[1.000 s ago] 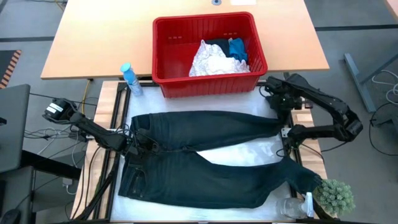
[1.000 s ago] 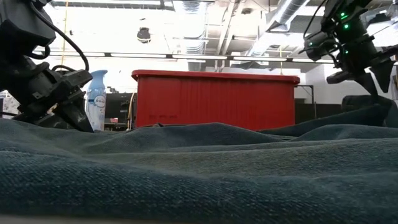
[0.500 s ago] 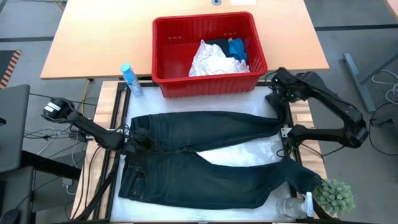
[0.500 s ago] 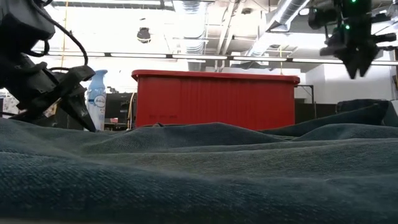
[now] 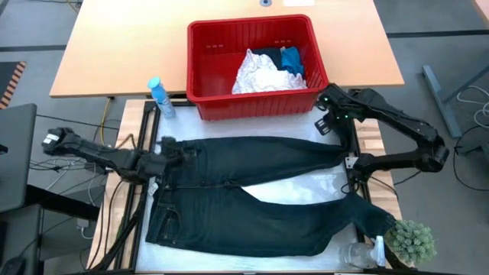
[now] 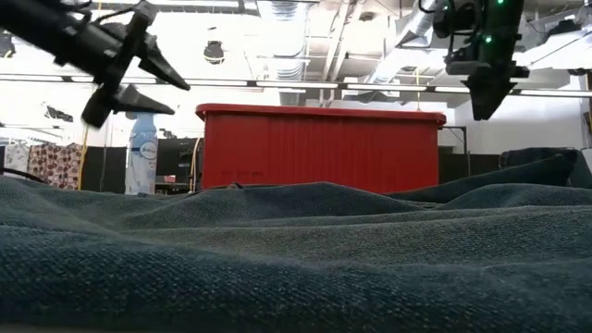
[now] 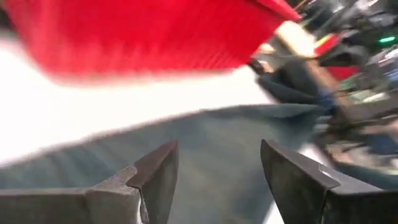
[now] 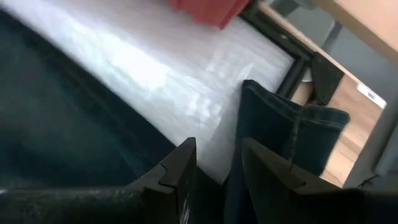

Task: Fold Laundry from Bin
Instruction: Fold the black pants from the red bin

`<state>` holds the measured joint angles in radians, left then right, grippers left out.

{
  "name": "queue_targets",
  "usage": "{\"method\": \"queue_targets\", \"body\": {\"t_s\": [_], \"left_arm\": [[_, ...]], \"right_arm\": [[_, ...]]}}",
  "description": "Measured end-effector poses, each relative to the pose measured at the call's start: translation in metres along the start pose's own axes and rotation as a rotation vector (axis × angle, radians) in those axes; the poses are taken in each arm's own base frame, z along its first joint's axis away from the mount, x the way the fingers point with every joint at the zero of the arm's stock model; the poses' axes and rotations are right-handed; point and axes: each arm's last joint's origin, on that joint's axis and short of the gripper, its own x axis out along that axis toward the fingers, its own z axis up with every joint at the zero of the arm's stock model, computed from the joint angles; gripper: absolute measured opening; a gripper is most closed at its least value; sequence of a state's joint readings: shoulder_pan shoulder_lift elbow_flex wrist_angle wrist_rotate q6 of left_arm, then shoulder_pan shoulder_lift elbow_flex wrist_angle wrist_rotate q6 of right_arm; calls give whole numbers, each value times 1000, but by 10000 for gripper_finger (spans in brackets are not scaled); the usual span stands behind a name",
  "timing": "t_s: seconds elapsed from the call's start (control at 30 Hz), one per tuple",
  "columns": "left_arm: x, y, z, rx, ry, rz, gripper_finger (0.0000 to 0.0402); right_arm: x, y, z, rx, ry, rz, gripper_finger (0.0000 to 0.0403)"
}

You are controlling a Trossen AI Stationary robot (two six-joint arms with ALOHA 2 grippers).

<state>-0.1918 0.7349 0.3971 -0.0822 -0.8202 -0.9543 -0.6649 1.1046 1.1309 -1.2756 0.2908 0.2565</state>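
Dark jeans (image 5: 244, 195) lie spread flat across the white tabletop (image 5: 321, 183), legs toward the right, one cuff draped over the edge. Behind them the red bin (image 5: 256, 65) holds a white crinkled cloth (image 5: 256, 76) and a blue item (image 5: 292, 59). The left gripper (image 5: 164, 147) hovers above the waistband, fingers spread, empty. The right gripper (image 5: 325, 114) hangs near the bin's corner, parted, grasping nothing.
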Motion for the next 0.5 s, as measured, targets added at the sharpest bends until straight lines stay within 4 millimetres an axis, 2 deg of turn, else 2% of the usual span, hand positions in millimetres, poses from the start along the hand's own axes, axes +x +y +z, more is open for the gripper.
{"method": "queue_targets", "body": {"t_s": [0.1,0.23,0.4,0.5], "left_arm": [[5,-1,28,164,48,96,220],[14,5,59,333,221,198,220],[36,20,81,489,348,250,220],[55,36,86,500,451,230,220]], "right_arm": [[3,5,2,-9,17,8,155],[7,11,4,-20,30,10,155],[11,13,6,-29,47,6,155],[11,14,6,-39,45,8,155]]}}
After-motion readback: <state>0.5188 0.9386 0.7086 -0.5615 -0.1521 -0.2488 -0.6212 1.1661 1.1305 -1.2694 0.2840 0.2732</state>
